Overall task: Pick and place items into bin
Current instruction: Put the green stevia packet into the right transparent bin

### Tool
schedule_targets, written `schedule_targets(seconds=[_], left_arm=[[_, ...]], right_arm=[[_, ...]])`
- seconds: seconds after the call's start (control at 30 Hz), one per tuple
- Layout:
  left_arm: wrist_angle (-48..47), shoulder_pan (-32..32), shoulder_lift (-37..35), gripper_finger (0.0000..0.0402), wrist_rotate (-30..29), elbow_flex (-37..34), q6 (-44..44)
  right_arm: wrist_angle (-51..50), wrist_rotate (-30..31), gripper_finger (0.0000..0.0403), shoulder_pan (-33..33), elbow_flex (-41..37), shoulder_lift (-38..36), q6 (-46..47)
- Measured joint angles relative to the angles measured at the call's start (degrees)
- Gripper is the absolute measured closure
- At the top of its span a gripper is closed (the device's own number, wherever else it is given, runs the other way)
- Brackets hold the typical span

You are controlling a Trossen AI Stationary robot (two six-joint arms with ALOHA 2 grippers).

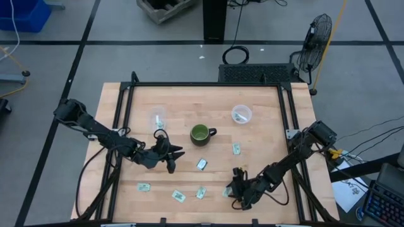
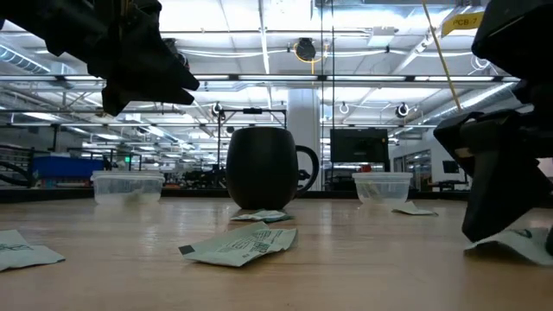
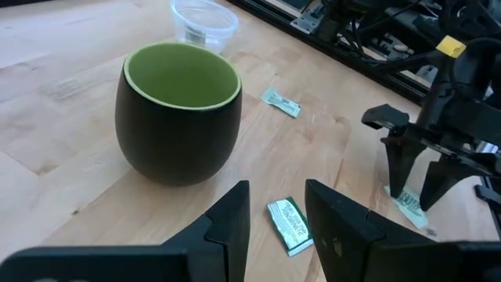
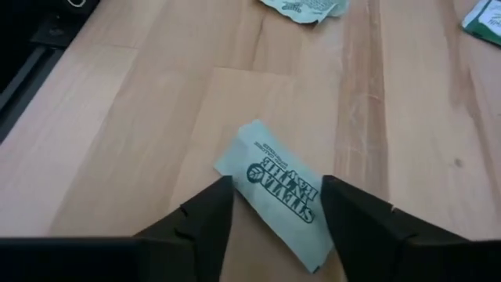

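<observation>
Several small pale green and white packets lie flat on the wooden table. My left gripper (image 1: 171,157) (image 3: 275,192) is open and raised above the table in the low view, beside the green mug (image 1: 201,133) (image 3: 178,110). A darker green packet (image 3: 290,225) (image 1: 202,164) lies below and ahead of its fingers. My right gripper (image 1: 237,187) (image 4: 278,188) is open and low at the table's near right. Its fingers stand on either side of a pale packet (image 4: 282,192) (image 3: 409,205) that lies flat. My right gripper comes down from above with one open finger on each side of the pale packet's middle (image 4: 270,184), across its length. The packet lies on the table. Whether the fingertips touch it cannot be told.
Two clear plastic cups stand at the far side, one left (image 1: 158,116) and one right (image 1: 242,114) of the mug. More packets lie near the front edge (image 1: 144,186) (image 1: 178,196) (image 1: 201,192) and right of the mug (image 1: 237,149). A black frame rims the table (image 1: 202,84).
</observation>
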Motion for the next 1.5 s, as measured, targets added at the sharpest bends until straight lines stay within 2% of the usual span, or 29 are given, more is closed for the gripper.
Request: schedule_targets(seconds=[0.17,0.33,0.47,0.67,0.8,1.0,1.1,1.33,1.5], left_arm=[[-0.02,0.0,0.0,0.0272,-0.08,0.0,-0.01],[-0.06,0.0,0.0,0.0272,-0.08,0.0,-0.02],[-0.13,0.0,0.0,0.0272,-0.11,0.0,-0.02],[-0.4,-0.01,0.0,0.0272,-0.14,0.0,-0.04],[-0.39,-0.01,0.0,0.0272,-0.14,0.0,-0.04],[-0.35,0.0,0.0,0.0272,-0.14,0.0,-0.33],[-0.24,0.0,0.0,0.0272,-0.16,0.0,-0.32],[-0.17,0.0,0.0,0.0272,-0.16,0.0,-0.31],[0.0,0.0,0.0,0.0272,-0.16,0.0,-0.31]], right_arm=[[0.25,1.03,0.028,0.0,-0.04,-0.39,-1.91],[0.88,1.77,0.0315,-1.11,-0.25,-1.71,-5.67],[0.1,3.25,0.0328,-2.24,-0.52,-4.11,-9.72],[-3.33,8.62,0.0328,-3.98,-0.35,-10.14,-14.36],[-10.32,15.82,0.033,-5.2,-0.28,-16.13,-14.33],[-24.88,31.7,0.033,-7.28,-0.31,-26.11,-6.7],[-27.57,35.59,0.0333,-9.69,-0.31,-30.56,-5.06],[-31.13,34.98,0.0339,-20.85,-0.31,-35.55,-4.53],[-37.06,27.71,0.0341,-32.44,-0.31,-36.27,-1.26]])
